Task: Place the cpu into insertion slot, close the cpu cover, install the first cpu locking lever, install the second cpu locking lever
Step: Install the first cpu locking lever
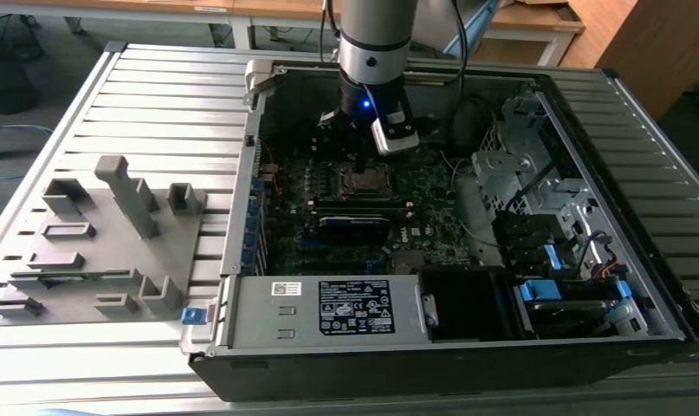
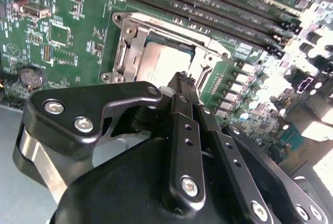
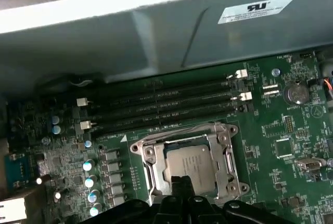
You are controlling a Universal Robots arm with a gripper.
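Over the slot (image 3: 190,164), narrow fingers (image 2: 183,86) hover with nothing held, cpu (image 3: 191,162) seated and cover (image 3: 229,151) down around it; a misjudged descent could scrape the chip or jam the frame.

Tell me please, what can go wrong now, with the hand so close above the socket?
The hand hovers with its tips closed just over the cpu, which already lies under the cpu cover. Pressing off-centre might scratch the chip or bend the thin frame. The memory slots lie close beside, so a sideways slip could strike them.
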